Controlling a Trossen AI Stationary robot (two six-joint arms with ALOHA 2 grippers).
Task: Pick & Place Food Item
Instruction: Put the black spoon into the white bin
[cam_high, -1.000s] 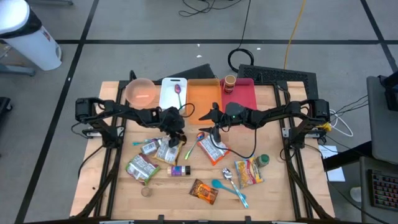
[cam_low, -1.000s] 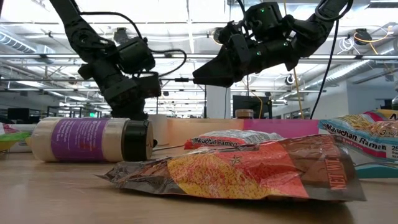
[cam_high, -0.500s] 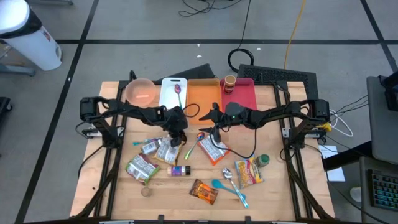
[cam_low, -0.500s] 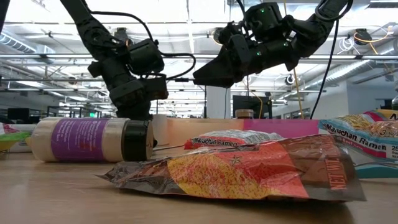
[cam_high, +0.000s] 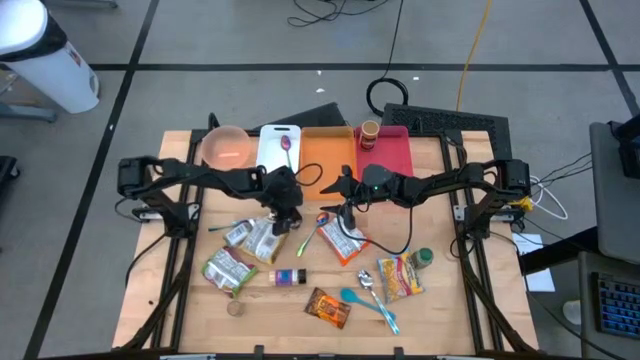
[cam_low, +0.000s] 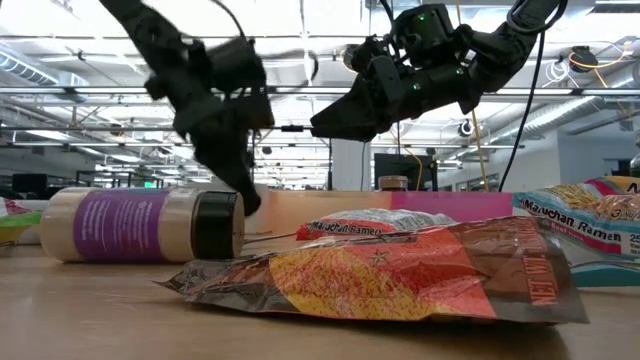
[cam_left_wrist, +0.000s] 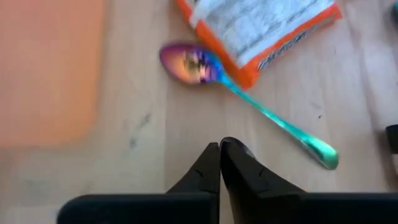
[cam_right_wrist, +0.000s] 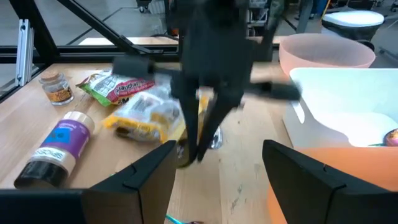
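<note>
Starting at the left of the table (cam_high: 180, 250): the left arm reaches in toward the middle, and the left gripper (cam_high: 287, 214) hangs low, right at the edge of the crinkled packets (cam_high: 255, 237). Its own camera tells the story: the two fingers (cam_left_wrist: 211, 168) are closed on a spoon, its rounded end showing at the tips, only bare wood underneath (no packet corner, no wrapper edge). So no food is in hand. Which item is the target I can't say, but the nearest candidates lie on the table, the crinkled packets just beside the tips and the ramen packet (cam_high: 340, 238) a little further right. Between those sits a rainbow spoon (cam_left_wrist: 242, 99), its bowl touching the ramen packet's orange edge. Moving right, the right gripper (cam_high: 327, 188) hovers above the table near the front edge of the orange tray (cam_high: 325, 150), fingers spread wide and empty, pointing straight at the left arm. Now the dangers. A closed, empty pinch looks like a grasp that found nothing, and lifting away like this would carry nothing to the trays. If those closed tips drop or slide, they work as a pusher: they could shove the spoon into the ramen packet or skate a slippery wrapper out of reach. And the two grippers are close at centre table, so any reach by the left toward the ramen packet, or any descent by the right, risks arm meeting arm.
</note>
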